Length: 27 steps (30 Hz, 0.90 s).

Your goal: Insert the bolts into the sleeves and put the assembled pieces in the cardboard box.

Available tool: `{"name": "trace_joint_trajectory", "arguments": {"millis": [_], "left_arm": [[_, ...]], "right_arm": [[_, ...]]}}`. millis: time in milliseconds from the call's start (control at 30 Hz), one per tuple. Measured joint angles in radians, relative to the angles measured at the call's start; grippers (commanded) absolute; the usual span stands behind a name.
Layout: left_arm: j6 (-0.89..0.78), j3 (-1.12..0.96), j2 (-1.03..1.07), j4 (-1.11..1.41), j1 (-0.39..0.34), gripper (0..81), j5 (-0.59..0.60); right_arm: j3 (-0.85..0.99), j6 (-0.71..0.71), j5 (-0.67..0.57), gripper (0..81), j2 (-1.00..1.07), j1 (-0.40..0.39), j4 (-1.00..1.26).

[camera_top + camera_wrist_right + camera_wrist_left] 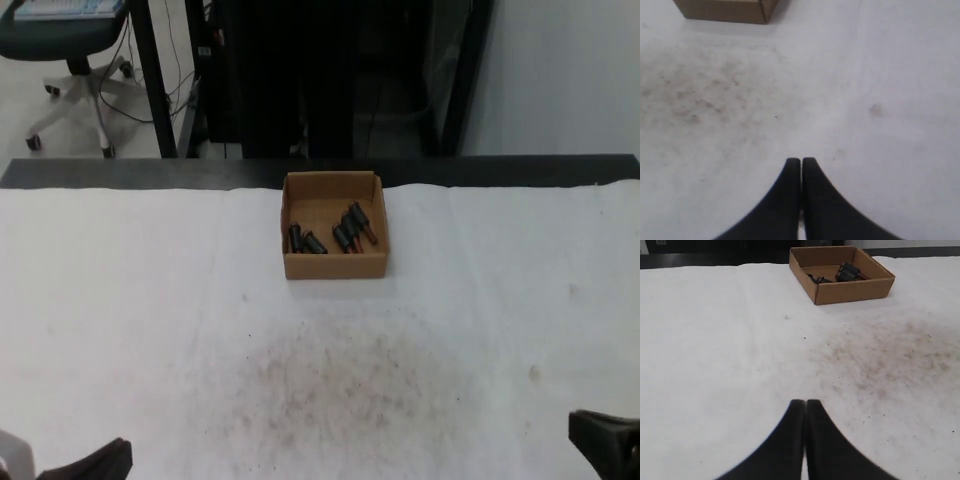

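The white-covered bench (130, 300) carries the cardboard box (335, 266) at its far middle, the left gripper (804, 402) and right gripper (801, 160) hang over its near part, each clenched on nothing, and dark assembled pieces (352, 226) lie in 2 loose groups inside the box.

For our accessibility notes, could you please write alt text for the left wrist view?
The left tool, shut and empty, hangs over a white bench cover with a brownish stain; beyond it sits an open cardboard box holding small dark pieces.

Right hand (801, 162), closed tight, above stained white cloth (880, 75); cardboard box (725, 10) farther off.
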State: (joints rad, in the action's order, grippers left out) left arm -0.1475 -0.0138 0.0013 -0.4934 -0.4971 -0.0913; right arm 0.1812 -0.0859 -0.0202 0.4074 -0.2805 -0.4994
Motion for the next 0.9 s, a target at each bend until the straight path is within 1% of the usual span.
{"name": "trace_joint_trajectory", "arguments": {"millis": [33, 233, 900], "left_arm": [[-0.003, 0.010, 0.000, 0.000, 0.000, 0.3, 0.000], [-0.004, 0.023, -0.001, 0.001, 0.000, 0.3, 0.000], [-0.009, 0.023, -0.001, 0.001, 0.000, 0.3, 0.000]], "right_arm": [[-0.014, 0.000, 0.020, 0.8, 0.000, 0.000, 0.004], [-0.052, -0.005, 0.044, 0.8, 0.000, 0.000, 0.008], [-0.052, -0.007, 0.044, 0.8, 0.000, 0.000, 0.019]]}}
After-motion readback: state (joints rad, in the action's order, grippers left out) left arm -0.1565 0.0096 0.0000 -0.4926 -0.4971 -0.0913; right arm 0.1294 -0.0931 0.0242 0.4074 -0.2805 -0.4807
